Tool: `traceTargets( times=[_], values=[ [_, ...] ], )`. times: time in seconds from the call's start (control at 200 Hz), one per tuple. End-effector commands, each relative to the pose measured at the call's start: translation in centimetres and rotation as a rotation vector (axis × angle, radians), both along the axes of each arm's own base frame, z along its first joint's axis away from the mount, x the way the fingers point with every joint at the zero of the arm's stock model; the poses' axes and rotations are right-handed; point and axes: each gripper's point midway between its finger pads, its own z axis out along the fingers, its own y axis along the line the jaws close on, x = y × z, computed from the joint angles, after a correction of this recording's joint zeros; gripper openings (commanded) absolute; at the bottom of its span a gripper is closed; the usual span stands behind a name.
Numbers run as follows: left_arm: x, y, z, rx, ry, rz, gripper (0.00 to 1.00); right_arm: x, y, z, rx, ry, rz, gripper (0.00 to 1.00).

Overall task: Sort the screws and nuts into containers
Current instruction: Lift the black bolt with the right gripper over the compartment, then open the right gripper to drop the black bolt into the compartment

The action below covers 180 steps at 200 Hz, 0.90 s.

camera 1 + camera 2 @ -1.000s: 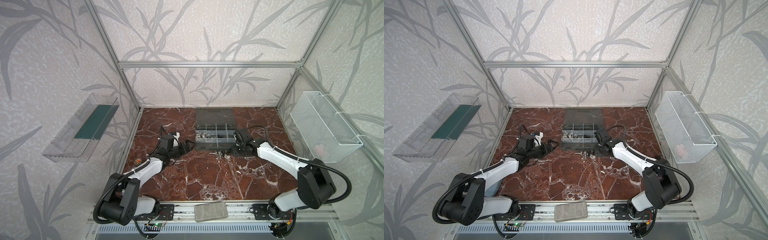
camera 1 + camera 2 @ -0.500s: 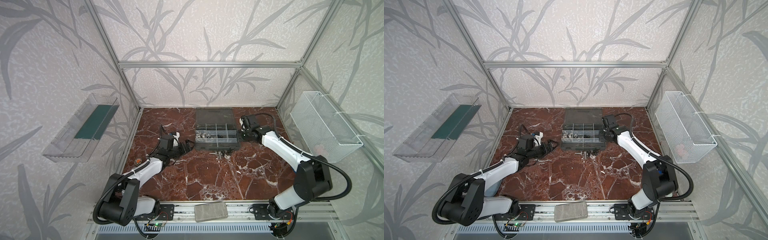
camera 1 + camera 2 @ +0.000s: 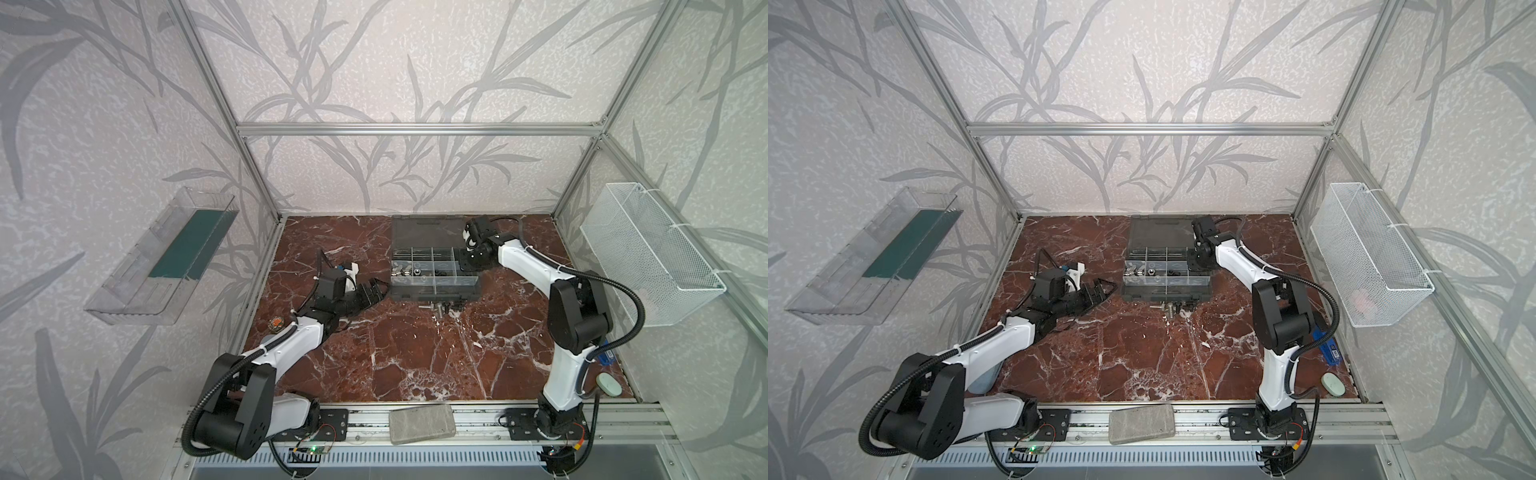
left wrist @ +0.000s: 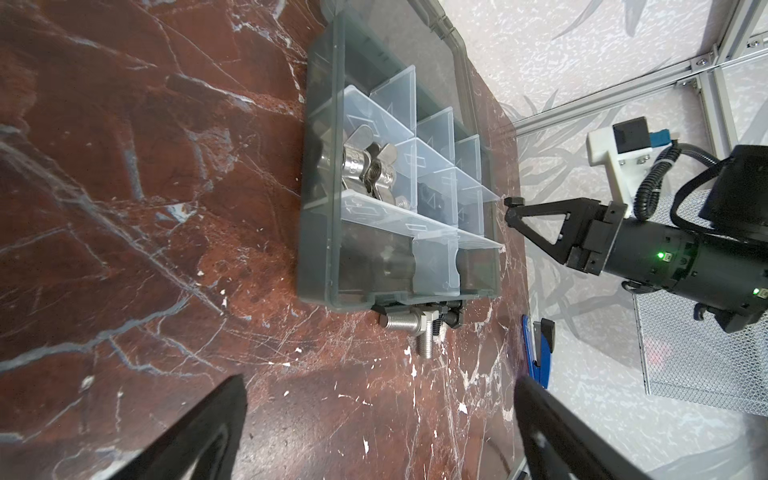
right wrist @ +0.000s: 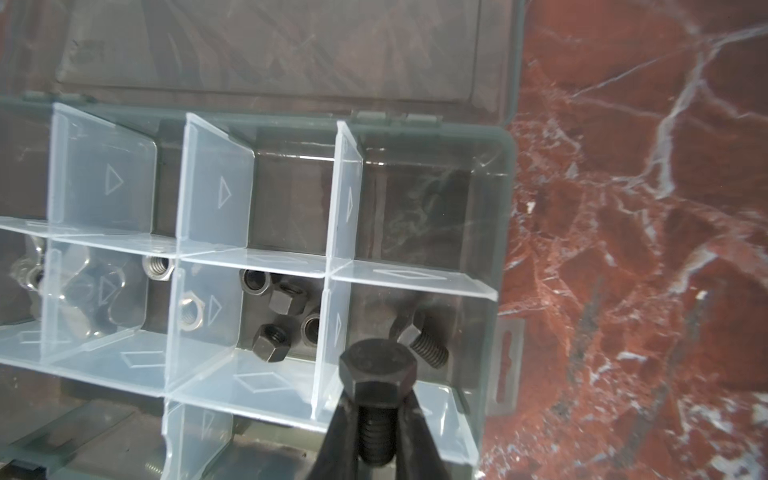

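The dark grey organizer case (image 3: 434,293) lies open at the back middle, its clear-walled containers (image 5: 291,199) in a grid. My right gripper (image 5: 376,432) hangs over the case's right end, shut on a black screw (image 5: 376,384) by its threaded shank. Below it one cell holds another black screw (image 5: 424,338); the cell beside that holds black nuts (image 5: 282,303). Silver winged nuts (image 4: 365,170) fill a cell at the left end. Loose screws (image 3: 440,308) lie on the table against the case's front. My left gripper (image 4: 380,380) stands open and empty, left of the case.
A white wire basket (image 3: 648,253) hangs on the right wall and a clear tray (image 3: 166,253) with a green base on the left wall. A grey pad (image 3: 422,424) lies on the front rail. A blue object (image 3: 1329,351) sits at the table's right edge.
My right gripper has risen from the table at the case's front right corner and moved back over the case's right end, carrying the black screw. The left arm has not moved.
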Motion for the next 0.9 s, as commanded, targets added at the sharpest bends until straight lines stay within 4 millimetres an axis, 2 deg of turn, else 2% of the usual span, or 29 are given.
traceTargets(
  times=[0.0,0.465,0.665,0.895],
  values=[
    [-0.5,0.5,0.0,0.017,-0.004,0.006,0.98,-0.1,0.0,-0.1,0.003,0.020,0.007,0.00],
    [-0.5,0.7,-0.2,0.021,-0.011,0.015,0.98,0.2,-0.1,-1.0,-0.013,0.037,0.007,0.00],
    [-0.5,0.6,-0.3,0.017,-0.011,0.012,0.98,0.5,-0.1,-1.2,-0.022,0.042,0.014,0.06],
    [-0.5,0.5,-0.3,0.012,-0.009,0.012,0.98,0.7,-0.2,-1.1,-0.032,0.041,0.016,0.21]
  ],
)
